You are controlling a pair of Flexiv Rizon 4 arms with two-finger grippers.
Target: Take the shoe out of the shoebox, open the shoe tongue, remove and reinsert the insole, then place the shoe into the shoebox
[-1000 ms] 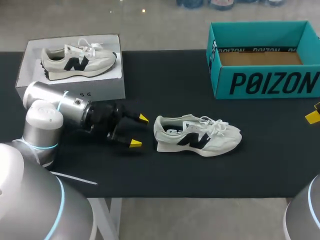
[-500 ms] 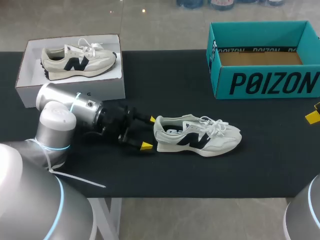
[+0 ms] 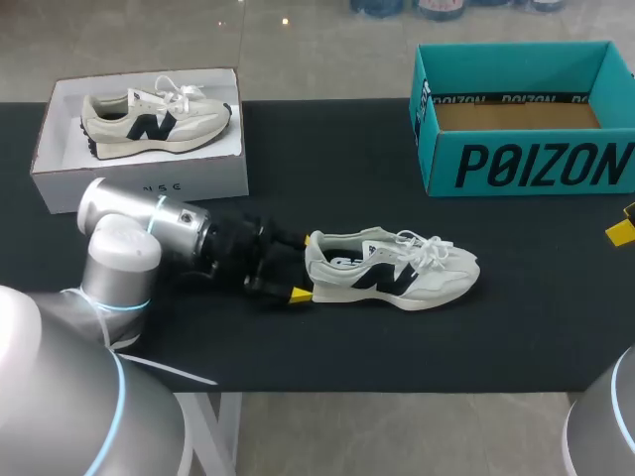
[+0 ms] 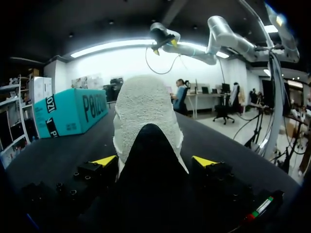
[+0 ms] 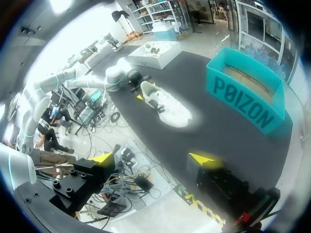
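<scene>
- The left gripper [image 4: 154,160] is spread open, with the heel of the shoe [image 4: 146,107] between its fingers, unclamped.
- It looks light and soft-sided; the stiffer heel suits pinching.
- The right gripper [image 5: 153,158] is open, empty.

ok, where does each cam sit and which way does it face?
Head view: fixed above and behind, looking down on the table; left arm enters from the left.
Left wrist view: on the left wrist, looking along the open left gripper, the shoe heel-first between its jaws.
Right wrist view: on the right wrist, high beside the table, looking down; right gripper open.
Shared: all show the shoe and teal shoebox.
</scene>
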